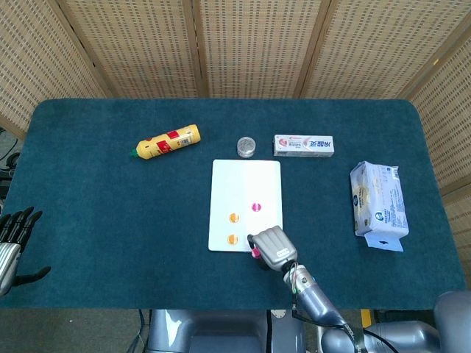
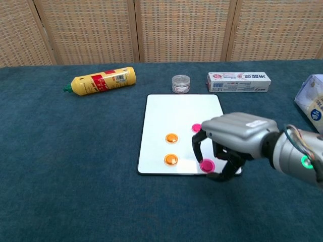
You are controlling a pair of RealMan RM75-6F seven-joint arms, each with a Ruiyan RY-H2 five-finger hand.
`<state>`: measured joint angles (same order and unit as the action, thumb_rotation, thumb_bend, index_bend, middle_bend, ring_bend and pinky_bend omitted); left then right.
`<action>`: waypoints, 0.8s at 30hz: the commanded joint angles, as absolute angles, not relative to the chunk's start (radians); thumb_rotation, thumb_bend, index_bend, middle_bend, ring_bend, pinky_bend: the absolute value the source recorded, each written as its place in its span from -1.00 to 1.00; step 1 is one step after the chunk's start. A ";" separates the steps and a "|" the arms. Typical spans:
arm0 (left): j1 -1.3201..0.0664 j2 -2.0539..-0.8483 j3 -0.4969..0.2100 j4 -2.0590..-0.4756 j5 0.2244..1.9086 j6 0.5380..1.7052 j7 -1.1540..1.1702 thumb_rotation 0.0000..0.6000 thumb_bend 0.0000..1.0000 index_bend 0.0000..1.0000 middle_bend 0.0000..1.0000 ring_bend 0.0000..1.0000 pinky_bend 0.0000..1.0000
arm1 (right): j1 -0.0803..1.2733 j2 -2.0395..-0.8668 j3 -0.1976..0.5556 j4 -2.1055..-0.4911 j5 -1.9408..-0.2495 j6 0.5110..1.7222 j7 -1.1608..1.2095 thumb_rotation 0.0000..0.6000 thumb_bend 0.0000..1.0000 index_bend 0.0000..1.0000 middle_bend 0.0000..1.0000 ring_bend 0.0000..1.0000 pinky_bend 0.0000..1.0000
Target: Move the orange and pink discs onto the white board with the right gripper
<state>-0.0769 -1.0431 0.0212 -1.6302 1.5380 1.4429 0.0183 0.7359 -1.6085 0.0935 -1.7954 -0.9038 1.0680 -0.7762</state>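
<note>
Bright, even light; sharp focus, soft shadows.

A desk covered in dark teal felt-like cloth (image 1: 103,220) fills most of both views; its far corners are rounded in the head view. Just behind the desk's far edge stands a folding screen of woven tan rattan panels (image 1: 257,44) set in light wooden frames, the vertical wooden posts (image 2: 136,30) dividing it into sections. In the head view the screen wraps around the desk, with angled panels beside the left and right ends of the desk. Below the desk's near edge a strip of grey floor (image 1: 73,331) shows, with a short yellow mark (image 1: 366,323) on it. The light is even and soft, with faint shadows on the cloth.
</note>
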 commanded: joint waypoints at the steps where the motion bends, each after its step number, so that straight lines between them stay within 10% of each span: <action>1: -0.077 -1.042 0.020 -1.631 1.536 1.443 0.016 1.00 -1.00 -1.00 -1.00 -1.00 -1.00 | 0.799 -1.612 0.171 -1.760 -0.795 1.061 -0.827 1.00 -0.22 0.13 0.99 0.89 1.00; 24: -0.088 -1.031 0.011 -1.629 1.512 1.419 -0.011 1.00 -1.00 -1.00 -1.00 -1.00 -1.00 | 0.907 -1.730 0.188 -1.542 -0.604 1.071 -0.889 1.00 -0.17 0.13 0.99 0.89 1.00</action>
<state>-0.0881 -1.0309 0.0110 -1.6292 1.5120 1.4188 -0.0108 0.9071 -1.7299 0.1885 -1.5427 -0.6043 1.0702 -0.8890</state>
